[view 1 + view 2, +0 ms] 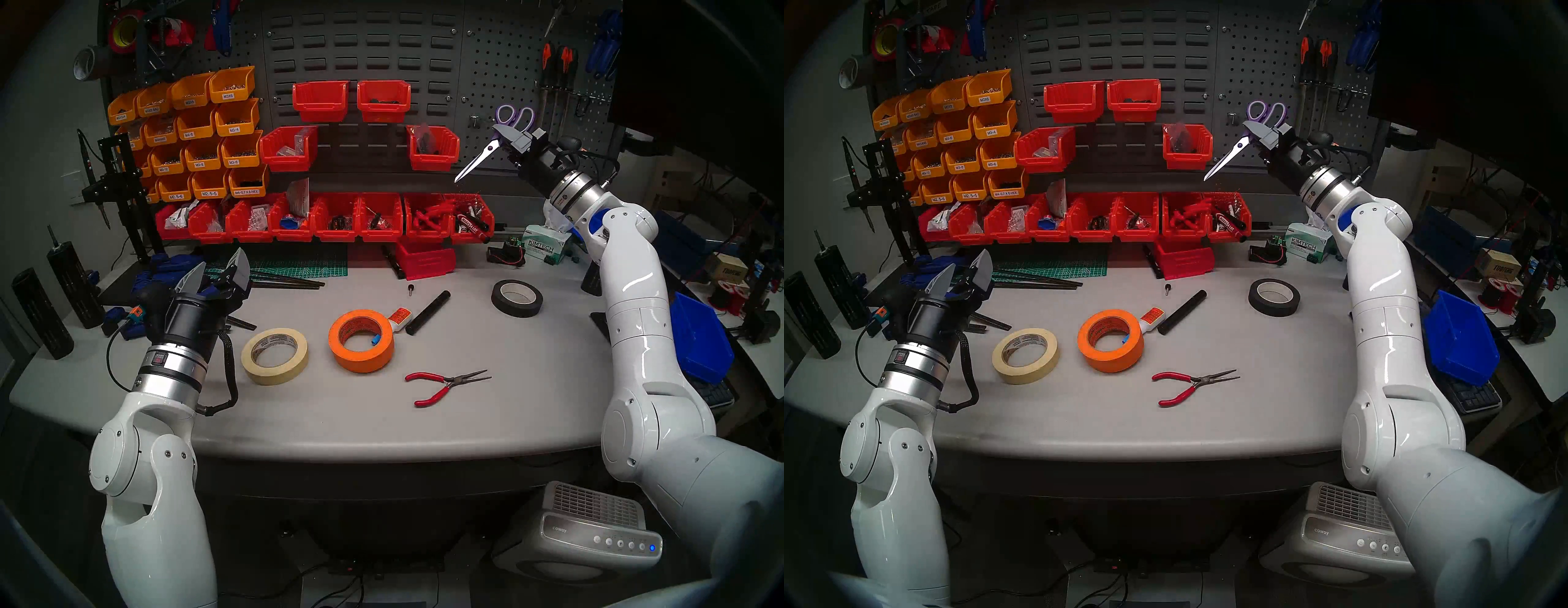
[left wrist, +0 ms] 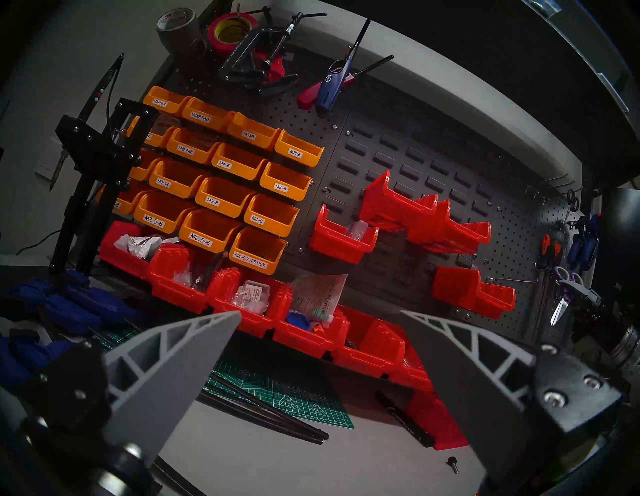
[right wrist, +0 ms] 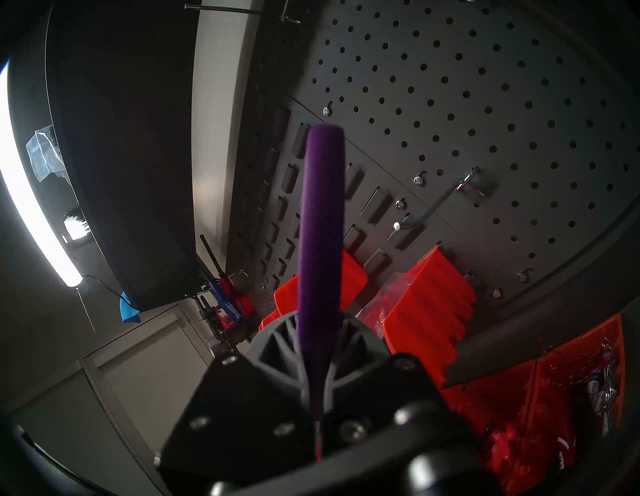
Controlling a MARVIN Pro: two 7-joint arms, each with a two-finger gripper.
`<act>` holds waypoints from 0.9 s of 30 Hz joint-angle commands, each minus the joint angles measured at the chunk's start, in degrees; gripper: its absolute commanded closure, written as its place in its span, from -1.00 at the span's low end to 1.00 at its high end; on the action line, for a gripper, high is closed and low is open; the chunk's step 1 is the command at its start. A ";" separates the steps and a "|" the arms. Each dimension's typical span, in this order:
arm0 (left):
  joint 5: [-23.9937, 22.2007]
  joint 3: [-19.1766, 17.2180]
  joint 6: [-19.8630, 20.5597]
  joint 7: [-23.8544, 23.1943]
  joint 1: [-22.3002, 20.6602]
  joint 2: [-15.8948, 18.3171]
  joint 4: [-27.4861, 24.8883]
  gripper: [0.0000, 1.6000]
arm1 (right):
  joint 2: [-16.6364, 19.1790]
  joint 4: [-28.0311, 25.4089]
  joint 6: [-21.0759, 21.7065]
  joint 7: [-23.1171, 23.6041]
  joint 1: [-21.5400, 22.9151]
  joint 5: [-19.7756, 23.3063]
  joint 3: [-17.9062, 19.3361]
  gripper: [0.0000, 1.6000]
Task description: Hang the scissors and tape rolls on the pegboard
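Right claw: I see my right gripper [image 1: 509,135] clenched on the purple-and-grey-handled scissors with silver blades [image 1: 488,149], raised in front of the dark grey perforated metal pegboard [image 1: 500,76].
Scissors attitude: loop handles point up toward the board, blades slant down and to the left, tip in free air above the row of red plastic bins [image 1: 339,220].
Nearest hook: in my right wrist view a bare metal hook [image 3: 433,207] juts from the board just right of the purple handle [image 3: 322,225]; handle and hook are apart.
Left claw: my left gripper [image 1: 220,271] is released, fingers spread wide, nothing between them, hovering over the left rear part of the grey worktable [image 1: 382,429].
Tape rolls: cream masking tape ring [image 1: 274,356] and bright orange tape ring [image 1: 361,341] lie flat side by side near the table's middle, not touching.
Other items: red-handled needle-nose pliers [image 1: 445,384] lie nearer the front edge; a black tape roll [image 1: 517,298] sits to the right.
Open room: bare tabletop runs along the curved front edge; a clear stretch of perforated panel lies left of the scissors' handles.
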 commanded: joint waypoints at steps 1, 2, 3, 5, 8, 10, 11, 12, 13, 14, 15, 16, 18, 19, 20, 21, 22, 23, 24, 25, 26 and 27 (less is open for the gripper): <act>-0.40 -0.70 -1.46 0.02 -0.57 0.05 -1.98 -1.00 | 1.05 1.88 0.09 2.38 6.81 0.52 -0.51 1.00; -0.44 -0.75 -1.57 0.08 -0.59 0.06 -1.95 -1.00 | 0.95 2.12 -0.02 2.69 6.71 0.62 -0.64 1.00; -0.48 -0.81 -1.65 0.08 -0.61 0.05 -1.89 -1.00 | 1.02 3.89 0.13 3.26 8.07 0.20 -1.21 1.00; -0.54 -0.85 -1.79 0.11 -0.63 0.08 -1.75 -1.00 | 0.96 4.14 0.06 3.66 7.79 0.21 -1.64 1.00; -0.70 -0.88 -2.02 0.18 -0.61 0.08 -1.65 -1.00 | 1.08 6.28 0.09 4.41 8.98 -0.21 -2.74 1.00; -0.76 -0.89 -2.15 0.23 -0.57 0.09 -1.64 -1.00 | 1.06 6.89 -0.23 4.78 8.95 -0.16 -3.12 1.00; -0.76 -0.92 -2.21 0.23 -0.58 0.06 -1.64 -1.00 | 1.20 9.11 -0.11 5.44 10.58 -0.62 -3.79 1.00; -0.78 -0.95 -2.27 0.27 -0.57 0.08 -1.65 -1.00 | 1.11 8.44 -0.39 5.42 9.77 -0.34 -3.66 1.00; -0.79 -0.98 -2.30 0.28 -0.57 0.07 -1.66 -1.00 | 1.16 9.18 -0.45 5.69 10.22 -0.51 -3.92 1.00; -0.81 -1.09 -2.31 0.30 -0.60 0.05 -1.76 -1.00 | 1.24 10.49 -0.45 6.26 11.11 -0.66 -4.33 1.00; -0.84 -1.16 -2.30 0.31 -0.61 0.05 -1.87 -1.00 | 1.23 10.79 -0.62 6.52 11.19 -0.61 -4.44 1.00; -0.88 -1.25 -2.27 0.34 -0.62 0.05 -2.04 -1.00 | 1.30 10.91 -0.90 6.66 11.21 -0.71 -4.60 1.00; -0.87 -1.35 -2.26 0.34 -0.63 0.03 -2.16 -1.00 | 1.29 12.05 -1.23 7.34 11.94 -0.56 -4.75 1.00; -0.87 -1.39 -2.26 0.34 -0.64 0.04 -2.15 -1.00 | 1.38 12.31 -1.24 7.49 12.19 -0.59 -4.87 1.00; -0.86 -1.42 -2.25 0.34 -0.65 0.05 -2.15 -1.00 | 1.46 12.47 -1.44 7.65 12.30 -0.64 -4.98 1.00; -0.85 -1.45 -2.23 0.32 -0.66 0.05 -2.15 -1.00 | 1.55 12.88 -1.58 7.76 12.65 -0.77 -5.16 1.00; -0.84 -1.49 -2.23 0.32 -0.68 0.04 -2.16 -1.00 | 1.61 13.30 -1.66 8.09 12.90 -0.72 -5.26 1.00; -0.84 -1.51 -2.23 0.33 -0.69 0.04 -2.19 -1.00 | 1.68 13.61 -1.87 8.26 13.08 -0.77 -5.35 1.00; -0.88 -1.54 -2.23 0.34 -0.72 0.08 -2.15 -1.00 | 1.79 13.96 -2.00 8.61 13.22 -0.79 -5.47 1.00; -0.88 -1.57 -2.26 0.35 -0.77 0.08 -2.09 -1.00 | 1.84 14.35 -2.07 8.86 13.46 -0.82 -5.58 1.00; -0.90 -1.59 -2.30 0.36 -0.81 0.07 -2.06 -1.00 | 1.94 14.77 -2.30 9.20 13.65 -0.90 -5.75 1.00; -0.94 -1.60 -2.28 0.38 -0.83 0.12 -2.07 -1.00 | 2.01 15.16 -2.39 9.58 13.81 -0.91 -5.88 1.00</act>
